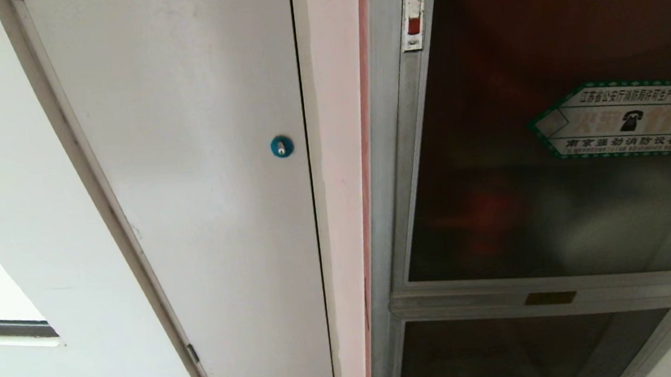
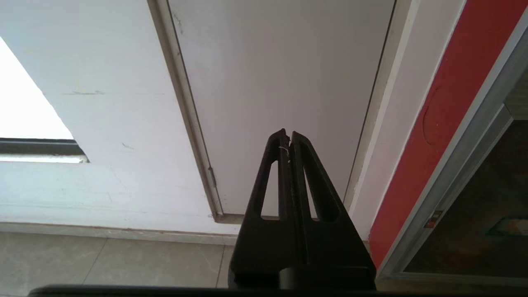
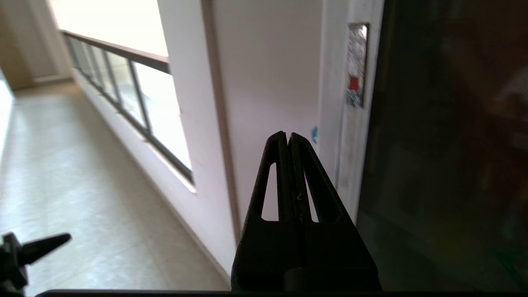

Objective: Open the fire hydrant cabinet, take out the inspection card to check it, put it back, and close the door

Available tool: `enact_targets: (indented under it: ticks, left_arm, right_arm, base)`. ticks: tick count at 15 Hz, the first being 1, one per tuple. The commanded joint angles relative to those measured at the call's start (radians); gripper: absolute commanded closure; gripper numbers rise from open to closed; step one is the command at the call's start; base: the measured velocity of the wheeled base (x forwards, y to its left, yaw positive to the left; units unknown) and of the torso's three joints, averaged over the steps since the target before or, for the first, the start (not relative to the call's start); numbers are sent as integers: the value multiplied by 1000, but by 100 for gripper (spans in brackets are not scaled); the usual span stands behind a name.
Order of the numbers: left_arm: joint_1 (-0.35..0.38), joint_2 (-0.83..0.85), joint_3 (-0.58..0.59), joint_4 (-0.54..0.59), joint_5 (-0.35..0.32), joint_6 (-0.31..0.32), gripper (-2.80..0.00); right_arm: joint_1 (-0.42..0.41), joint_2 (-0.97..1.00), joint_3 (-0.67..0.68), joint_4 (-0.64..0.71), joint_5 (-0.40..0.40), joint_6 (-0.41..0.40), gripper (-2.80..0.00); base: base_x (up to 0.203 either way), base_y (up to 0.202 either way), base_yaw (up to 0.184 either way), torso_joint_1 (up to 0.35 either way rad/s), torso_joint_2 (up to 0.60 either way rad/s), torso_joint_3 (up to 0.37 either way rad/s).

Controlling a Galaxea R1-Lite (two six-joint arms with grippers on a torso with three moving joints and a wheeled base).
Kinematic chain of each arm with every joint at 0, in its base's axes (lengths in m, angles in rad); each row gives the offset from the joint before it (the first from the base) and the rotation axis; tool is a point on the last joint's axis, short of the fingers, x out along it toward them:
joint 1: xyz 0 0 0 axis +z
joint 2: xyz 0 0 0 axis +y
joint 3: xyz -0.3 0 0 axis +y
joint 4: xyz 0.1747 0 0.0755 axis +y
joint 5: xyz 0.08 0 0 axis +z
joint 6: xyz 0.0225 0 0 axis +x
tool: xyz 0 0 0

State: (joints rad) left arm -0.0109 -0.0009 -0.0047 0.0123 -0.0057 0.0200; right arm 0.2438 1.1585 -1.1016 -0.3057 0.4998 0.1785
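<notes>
Two arms: both seen only through their own wrist cameras, except a dark blurred shape at the head view's upper right corner that cannot be identified for sure.
Door (image 1: 551,151): shut, its dark tinted glass panel flush in the silver frame; long axis runs up the wall, tilted in the head view because the camera looks down at it.
Door sticker (image 1: 624,119): green-bordered, hexagonal, with a telephone mark, on the glass towards the door's right side; its long axis runs across the door.
Latch (image 1: 413,5): slim, with a red insert, set lengthwise in the door's left frame edge near the top of the head view; also seen in the right wrist view (image 3: 355,66).
Fire hydrant cabinet (image 1: 391,165): silver aluminium frame standing upright against the wall, right of the white panel; red shapes show dimly through the glass.
Inspection card: not visible in any view.
Lower glass panel (image 1: 532,350): below the door, under a silver crossbar.
White panel (image 1: 201,182): left of the cabinet, closed, with a blue round lock (image 1: 281,146) near its right edge.
Right gripper (image 3: 287,136): jaws pressed together, empty, held in the air and pointing along the wall towards the door's latch edge, touching nothing.
Left gripper (image 2: 288,134): jaws together, empty, aimed at the white panel's lower part above the tiled floor (image 2: 103,260).
</notes>
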Motion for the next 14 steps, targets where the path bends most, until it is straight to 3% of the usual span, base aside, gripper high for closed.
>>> enact_targets:
  ticks: [1, 6, 9, 11, 14]
  left_arm:
    - [0, 1, 0, 0, 0, 0, 0]
    - [0, 1, 0, 0, 0, 0, 0]
    - [0, 1, -1, 0, 0, 0, 0]
    - [0, 1, 0, 0, 0, 0, 0]
    - [0, 1, 0, 0, 0, 0, 0]
  right_arm:
    - [0, -238, 106, 39, -54, -32, 0]
    - [-6, -666, 333, 291, -276, -104, 0]
    - [-45, -823, 386, 476, -578, -212, 0]
    - [-177, -888, 409, 520, -598, -241, 0]
    - [-236, -1037, 579, 548, -538, -267, 0]
  base:
    - [0, 0, 0, 0, 0, 0]
    - [0, 0, 0, 0, 0, 0]
    - [0, 0, 0, 0, 0, 0]
    - [0, 0, 0, 0, 0, 0]
    - [0, 0, 0, 0, 0, 0]
